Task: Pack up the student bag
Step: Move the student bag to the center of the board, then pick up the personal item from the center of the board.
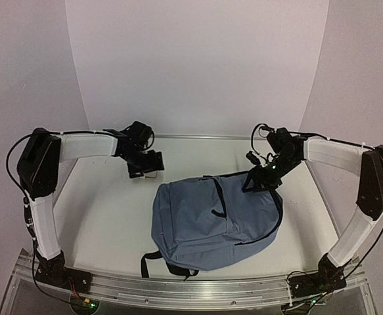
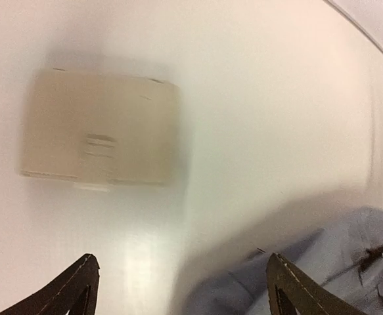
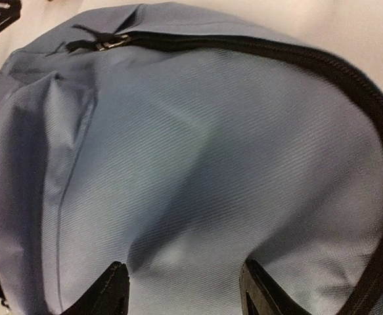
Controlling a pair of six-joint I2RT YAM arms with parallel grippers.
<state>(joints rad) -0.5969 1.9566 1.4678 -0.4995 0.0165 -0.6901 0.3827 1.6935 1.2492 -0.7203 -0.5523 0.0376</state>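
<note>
Student bag [image 1: 211, 223] lay front up on the counter [image 1: 106, 210], right of the middle. The left end effector [image 2: 183, 279] hovered, fingers spread wide and empty, above a flat beige rectangular item [image 2: 99, 128] (too blurred to name) just beside the bag's top corner. The right end effector [image 3: 184, 285] sat over the bag's upper fabric near the main zipper [image 3: 257, 46], half spread; whether it pinched cloth I could not tell. The step in hand looked like fetching that item. Next it called for lowering squarely onto it and getting the bag's mouth open.

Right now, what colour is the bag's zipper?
Black zipper on a slate-blue bag; clearest in the right wrist view.
</note>
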